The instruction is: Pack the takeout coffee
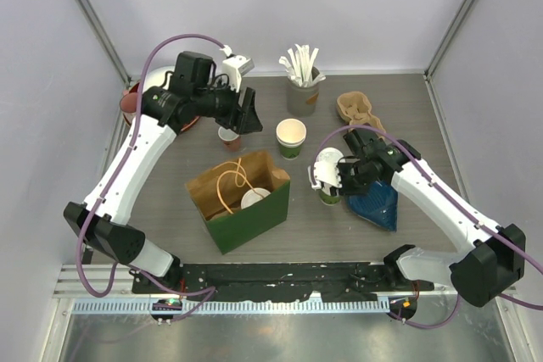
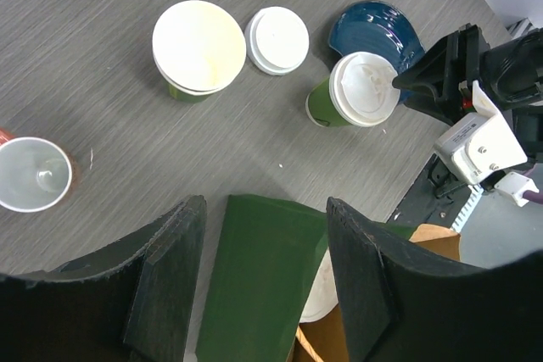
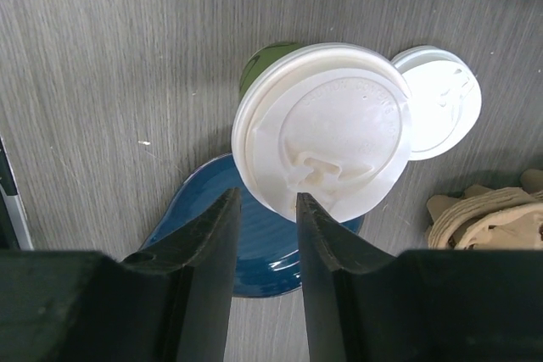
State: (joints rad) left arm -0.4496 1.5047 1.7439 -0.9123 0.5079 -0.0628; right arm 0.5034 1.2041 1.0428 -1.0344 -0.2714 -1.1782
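A green cup with a white lid (image 1: 328, 177) (image 2: 361, 89) (image 3: 327, 129) stands at mid-right on the table. My right gripper (image 1: 344, 174) (image 3: 265, 201) hovers at its near rim, open. One fingertip (image 3: 307, 205) lies over the lid's edge and the other is outside it. A second green cup (image 1: 291, 137) (image 2: 199, 44) stands open, and a loose white lid (image 2: 277, 40) (image 3: 441, 103) lies beside it. My left gripper (image 1: 246, 116) (image 2: 265, 205) is open and empty, above the green-and-brown paper bag (image 1: 242, 201) (image 2: 263, 286). A white lid (image 1: 254, 198) shows inside the bag.
A small red-and-white cup (image 1: 229, 137) (image 2: 34, 174) stands under the left arm. A blue dish (image 1: 377, 205) (image 3: 254, 252) lies below the right gripper. A holder of white stirrers (image 1: 301, 91) and a cardboard cup carrier (image 1: 361, 109) sit at the back.
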